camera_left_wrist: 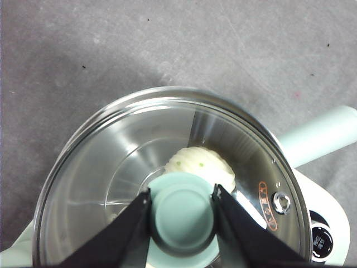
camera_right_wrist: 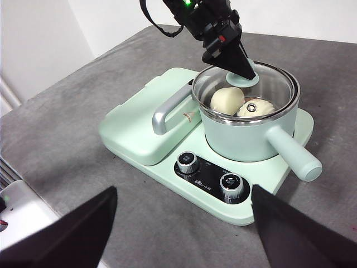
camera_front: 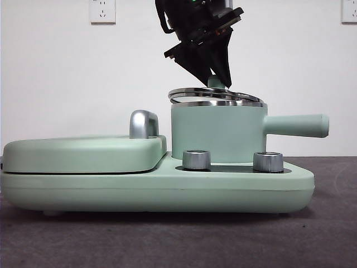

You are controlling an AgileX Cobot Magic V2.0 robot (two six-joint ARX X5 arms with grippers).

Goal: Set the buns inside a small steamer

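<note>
The small steamer (camera_front: pixel 217 134), a mint-green pot with a straight side handle (camera_front: pixel 295 125), stands on the right half of the cooker. Both buns lie inside it: a smooth cream one (camera_right_wrist: pixel 226 100) and a ridged one (camera_right_wrist: pixel 256 107) with green specks (camera_left_wrist: pixel 201 164). The steel-rimmed glass lid (camera_front: pixel 215 95) sits slightly tilted over the pot's rim. My left gripper (camera_left_wrist: pixel 183 201) comes down from above and is shut on the lid's green knob (camera_left_wrist: pixel 183 215). Well back from the cooker and high above the table, my right gripper (camera_right_wrist: pixel 184 223) is open and holds nothing.
Left of the pot lies the flat mint-green griddle cover (camera_front: pixel 83 153) with its chrome handle (camera_front: pixel 144 124). Two steel dials (camera_front: pixel 196 159) (camera_front: pixel 268 162) stand on the cooker's front panel. A white wall rises behind the grey table (camera_right_wrist: pixel 67 139).
</note>
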